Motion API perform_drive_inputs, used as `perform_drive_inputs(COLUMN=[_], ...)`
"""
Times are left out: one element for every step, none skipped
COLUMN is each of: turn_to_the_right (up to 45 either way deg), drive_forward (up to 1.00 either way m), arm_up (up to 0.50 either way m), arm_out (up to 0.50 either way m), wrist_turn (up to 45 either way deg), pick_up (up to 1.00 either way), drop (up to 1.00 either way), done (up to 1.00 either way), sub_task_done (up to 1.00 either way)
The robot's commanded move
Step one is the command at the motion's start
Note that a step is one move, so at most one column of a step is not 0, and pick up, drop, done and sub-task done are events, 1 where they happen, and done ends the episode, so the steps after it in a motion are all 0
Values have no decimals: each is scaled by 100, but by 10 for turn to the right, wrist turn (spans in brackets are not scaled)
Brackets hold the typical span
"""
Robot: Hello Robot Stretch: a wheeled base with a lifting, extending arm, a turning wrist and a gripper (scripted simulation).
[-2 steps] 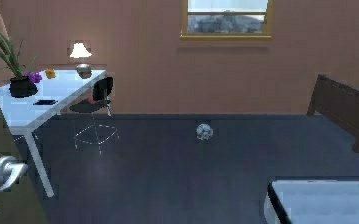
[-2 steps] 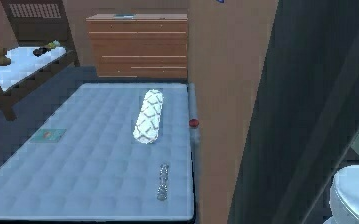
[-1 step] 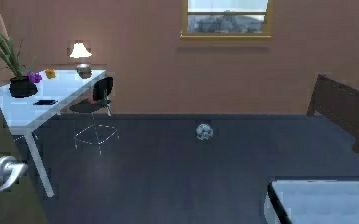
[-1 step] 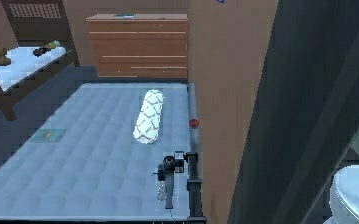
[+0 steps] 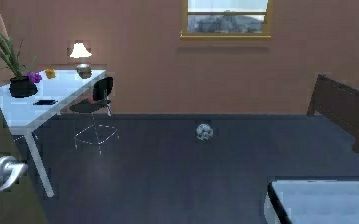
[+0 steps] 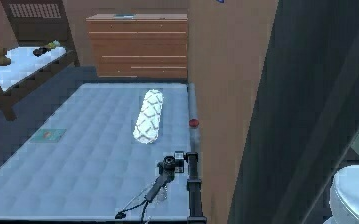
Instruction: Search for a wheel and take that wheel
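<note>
Wheel-like round thing (image 5: 204, 131) on floor (image 5: 177, 175) | arm (image 6: 194, 192) short | end effector (image 6: 147, 195) against bed (image 6: 77, 140)

Small pale round thing (image 5: 204, 131) on the dark floor too small to name; window (image 5: 227, 18) cut by the top edge, toilet (image 6: 353, 196) by the bottom-right corner; whether the gripper (image 6: 139, 203) holds anything: undeterminable.

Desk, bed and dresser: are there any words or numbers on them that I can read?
No words, numbers or signs can be read in either view.
Dark flat thing on the desk: no text to make out.
Small flat card on the bed: too small to read.
Dresser: plain wooden fronts, no label seen.
</note>
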Motion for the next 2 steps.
perform_drive_inputs(turn_to_the_right=[0, 0], drive_forward=[0, 0], arm_up=[0, 0], arm_out=[0, 0], wrist_turn=[450, 450], pick_up=[0, 0], drop=[0, 0], done=[0, 0], sub_task_done=[0, 0])
